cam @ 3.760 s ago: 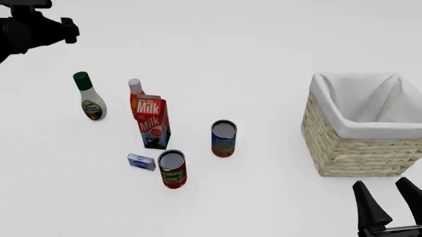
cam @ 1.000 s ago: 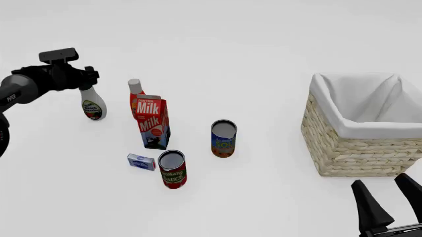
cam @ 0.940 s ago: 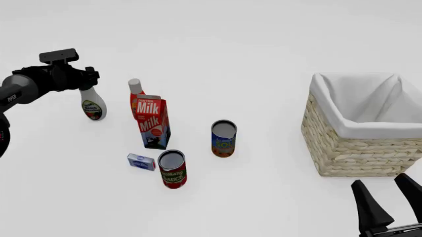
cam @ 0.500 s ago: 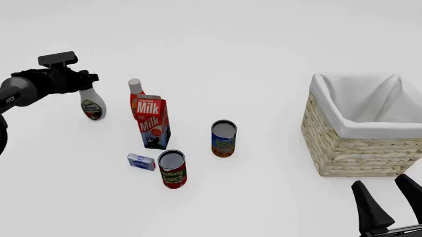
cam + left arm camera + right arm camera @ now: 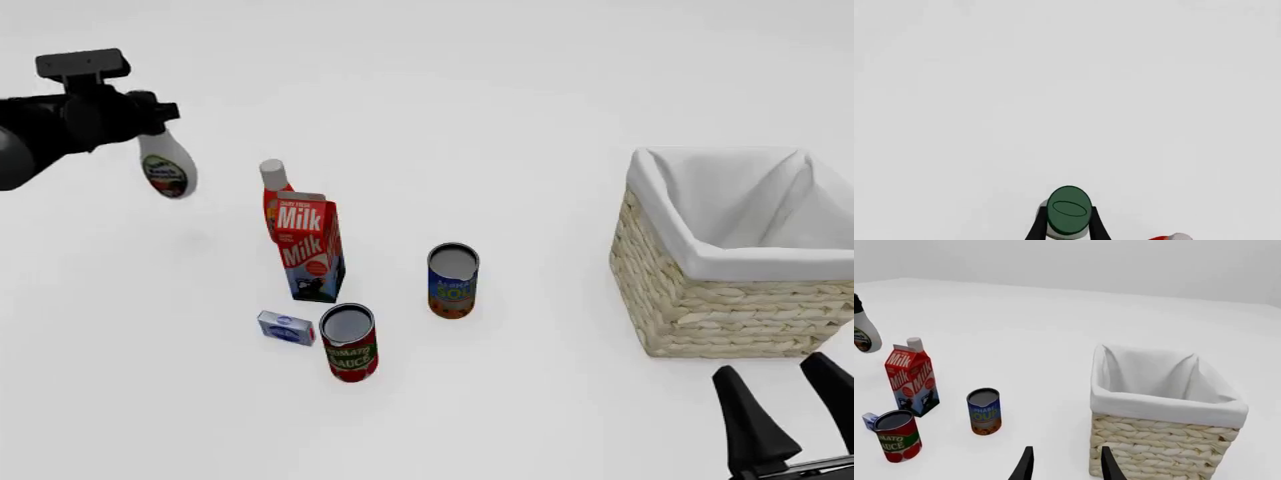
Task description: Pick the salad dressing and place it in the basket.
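Observation:
The salad dressing [image 5: 167, 175], a white pear-shaped bottle with an oval label, hangs in the air at the far left, clear of the table. My left gripper [image 5: 150, 118] is shut on its neck; the left wrist view shows the dark green cap [image 5: 1069, 211] squeezed between both black fingers. The bottle's white body [image 5: 863, 335] also shows at the edge of the right wrist view. The wicker basket [image 5: 727, 300] with white cloth lining stands at the right and holds nothing. My right gripper [image 5: 797, 405] is open near the front right corner, just in front of the basket [image 5: 1161, 445].
A milk carton [image 5: 308, 246] stands with a red white-capped bottle [image 5: 274, 178] behind it. Near them are a blue can [image 5: 453, 280], a red tomato-sauce can [image 5: 350, 342] and a small blue-white box [image 5: 286, 327].
My left gripper came down onto the salad dressing's neck, shut on it and has now lifted it off the table, up and slightly left. The right arm stayed put.

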{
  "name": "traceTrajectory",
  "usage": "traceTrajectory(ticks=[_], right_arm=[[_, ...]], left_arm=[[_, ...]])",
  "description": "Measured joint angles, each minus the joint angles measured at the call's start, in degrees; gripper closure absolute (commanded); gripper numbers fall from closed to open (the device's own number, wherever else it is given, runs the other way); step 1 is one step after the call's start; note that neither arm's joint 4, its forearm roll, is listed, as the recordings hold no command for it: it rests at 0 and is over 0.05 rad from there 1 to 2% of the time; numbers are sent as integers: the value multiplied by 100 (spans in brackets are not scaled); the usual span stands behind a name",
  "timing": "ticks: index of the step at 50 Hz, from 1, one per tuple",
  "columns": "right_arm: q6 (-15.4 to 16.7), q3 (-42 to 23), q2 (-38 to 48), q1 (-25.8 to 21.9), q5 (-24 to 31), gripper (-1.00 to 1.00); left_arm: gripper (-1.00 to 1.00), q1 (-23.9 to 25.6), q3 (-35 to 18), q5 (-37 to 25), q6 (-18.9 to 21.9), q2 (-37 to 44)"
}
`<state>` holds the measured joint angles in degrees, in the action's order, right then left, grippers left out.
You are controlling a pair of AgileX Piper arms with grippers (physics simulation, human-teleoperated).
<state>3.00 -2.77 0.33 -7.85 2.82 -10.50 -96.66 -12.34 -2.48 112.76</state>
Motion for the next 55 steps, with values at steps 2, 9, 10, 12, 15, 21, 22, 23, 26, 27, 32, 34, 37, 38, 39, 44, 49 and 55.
traceTrajectory(ticks=[2, 9, 10, 12, 15, 21, 22, 23, 26, 27, 32, 34, 37, 38, 39, 44, 49, 55], right_arm=[[-2, -11, 0, -5, 10, -100], [-16, -45, -9, -24, 42, -100], [-18, -47, -7, -27, 41, -100], [-22, -49, -4, -32, 37, -100], [-27, -51, -1, -39, 31, -100], [-33, -59, 2, -53, 21, -100], [-33, -59, 2, -55, 19, -100], [-33, -59, 2, -58, 16, -100], [-33, -55, 2, -67, 7, -100], [-34, -53, 1, -70, 4, -100], [-40, -41, -2, -84, -11, -100], [-46, -39, -4, -91, -14, -100], [-50, -38, -6, -97, -17, -100], [-50, -38, -6, -98, -18, -100], [-51, -38, -6, -100, -18, -100], [-56, -48, -5, -116, -20, -100], [-53, -63, -6, -139, -11, -100], [-48, -82, -11, -166, 9, -100]], left_arm=[[100, 72, -89, -91, 10, -116], [100, 425, -468, -483, 59, -586], [100, 498, -510, -538, 63, -666], [100, 662, -575, -645, 74, -833], [100, 937, -620, -780, 123, -1090], [100, 1599, -594, -1025, 219, -1608], [100, 1727, -583, -1066, 237, -1695], [100, 1859, -572, -1110, 263, -1778], [100, 2309, -513, -1225, 345, -2037], [100, 2454, -494, -1259, 370, -2115], [100, 3105, -400, -1394, 440, -2426], [100, 3368, -327, -1418, 432, -2536], [100, 3729, -210, -1436, 428, -2673], [100, 3840, -171, -1436, 424, -2712], [100, 3954, -128, -1437, 416, -2750], [100, 4497, 106, -1402, 378, -2927], [100, 5010, 350, -1342, 327, -3078], [100, 5587, 667, -1218, 273, -3225]])
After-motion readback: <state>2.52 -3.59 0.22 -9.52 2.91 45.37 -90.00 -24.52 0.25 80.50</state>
